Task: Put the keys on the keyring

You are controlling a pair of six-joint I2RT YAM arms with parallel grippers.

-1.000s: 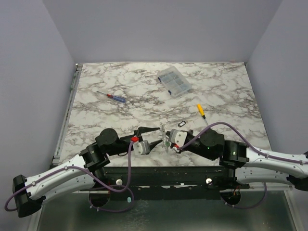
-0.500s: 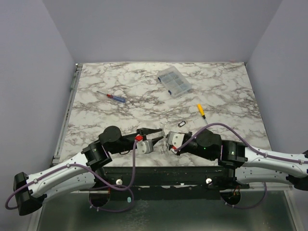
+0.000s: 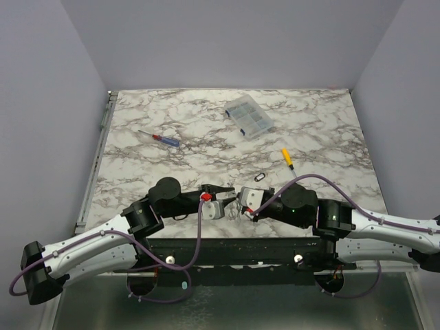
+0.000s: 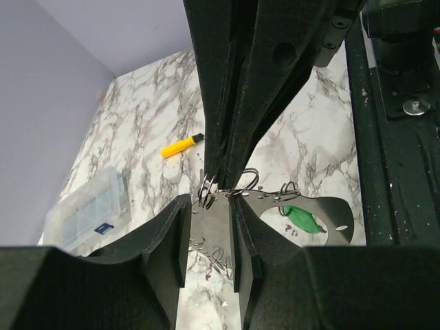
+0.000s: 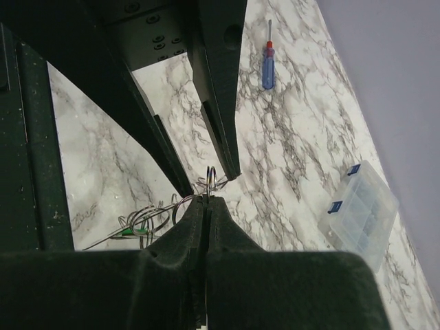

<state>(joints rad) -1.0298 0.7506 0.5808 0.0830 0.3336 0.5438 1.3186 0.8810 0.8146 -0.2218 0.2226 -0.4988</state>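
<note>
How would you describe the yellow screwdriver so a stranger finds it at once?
On the marble table, find the clear plastic box near the far edge. Closer to the near edge and slightly right of it lies a small screwdriver. Its handle is yellow; the other screwdriver, on the left side, is blue and red.

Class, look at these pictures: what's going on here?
The right gripper and left gripper meet at the near edge of the table. The right one is shut on a small wire keyring; the left one's jaws stand apart on either side of that ring. The keys cluster right beside it; whether any is threaded yet, I can't tell.
</note>
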